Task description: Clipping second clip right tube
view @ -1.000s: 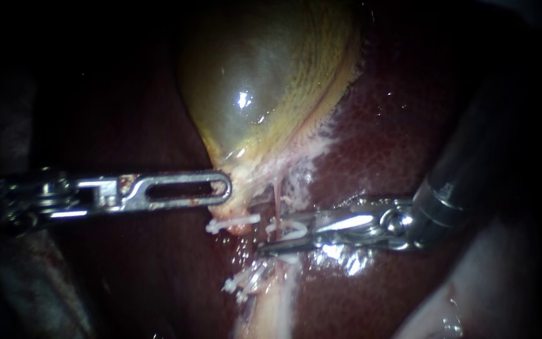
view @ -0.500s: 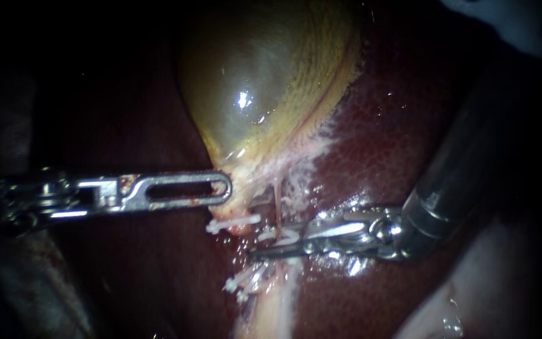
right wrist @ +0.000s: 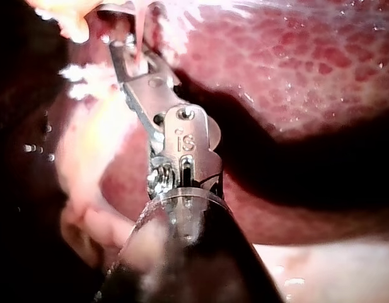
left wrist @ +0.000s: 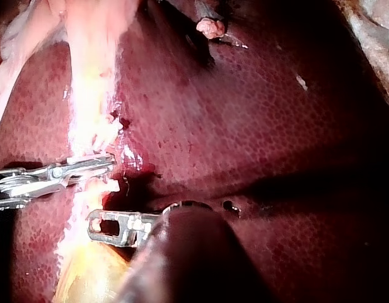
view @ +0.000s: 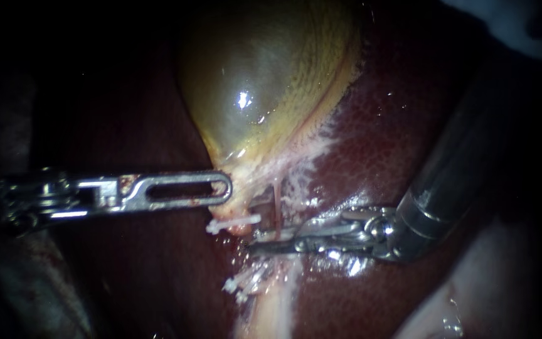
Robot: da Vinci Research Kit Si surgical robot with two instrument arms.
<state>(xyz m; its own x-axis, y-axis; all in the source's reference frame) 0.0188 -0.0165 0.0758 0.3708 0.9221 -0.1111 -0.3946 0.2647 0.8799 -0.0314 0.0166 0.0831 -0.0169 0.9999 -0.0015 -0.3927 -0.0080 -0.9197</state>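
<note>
Clamped across the thin right tube (view: 277,206), just below the gallbladder (view: 258,81), the right instrument (view: 261,242) has its jaws drawn close together with the tube pinched between them. The wrist camera shows the same tube running in between the tips of the right instrument (right wrist: 121,47). The left instrument (view: 224,190) reaches in level from the other side, its jaws closed on the gallbladder's neck, holding it taut against the dark liver (view: 396,125).

The margin looks slim. A white clip (view: 233,223) lies just beside the right jaws' tips, and any drift towards it could knock it or bunch the two together, leaving little bare tube to cut between. The tube is fine and stretched; a tug from the right shaft while the jaws are shut could tear it at the neck. If the jaws do not span its whole width, the new clip may close only partway and leak. Should the left hold slip, the tube would slacken and shift inside the jaws.
</note>
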